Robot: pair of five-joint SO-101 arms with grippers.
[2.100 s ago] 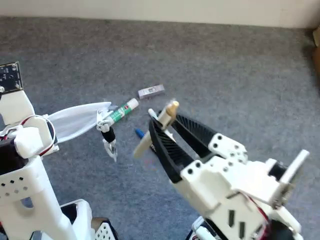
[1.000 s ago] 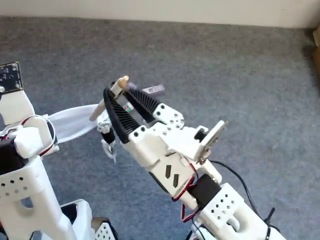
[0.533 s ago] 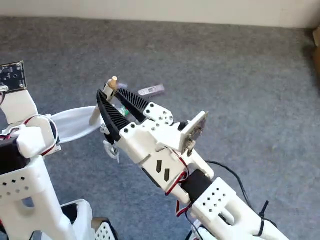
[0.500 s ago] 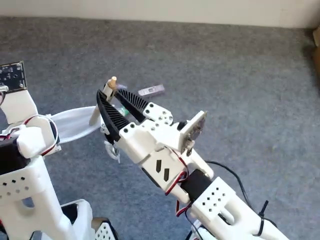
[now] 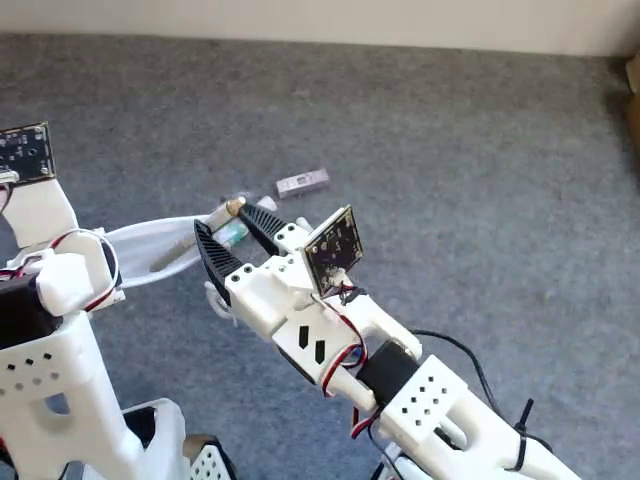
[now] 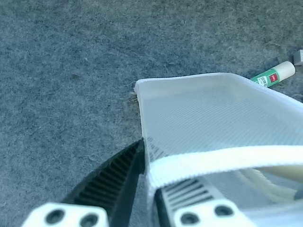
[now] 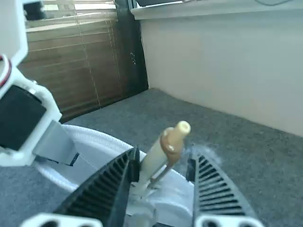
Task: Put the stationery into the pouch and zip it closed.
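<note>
The white mesh pouch hangs from my left gripper, which is shut on its rim; its mouth faces the right arm. My right gripper is at that mouth. A cream pen stands between its fingers with the lower end inside the pouch. The pen leans on one finger and a gap shows to the other, so the gripper is open. A green glue stick lies on the carpet beyond the pouch. Farther off lies a small grey eraser.
Grey carpet covers the whole surface, with free room to the right and at the back. The left arm's white body stands at the near left. A pale wall runs along the far edge.
The right arm carried the pen leftward from mid-table to the pouch mouth and lowered it. The pen's lower end now sits inside the pouch. The left arm has kept the pouch still.
</note>
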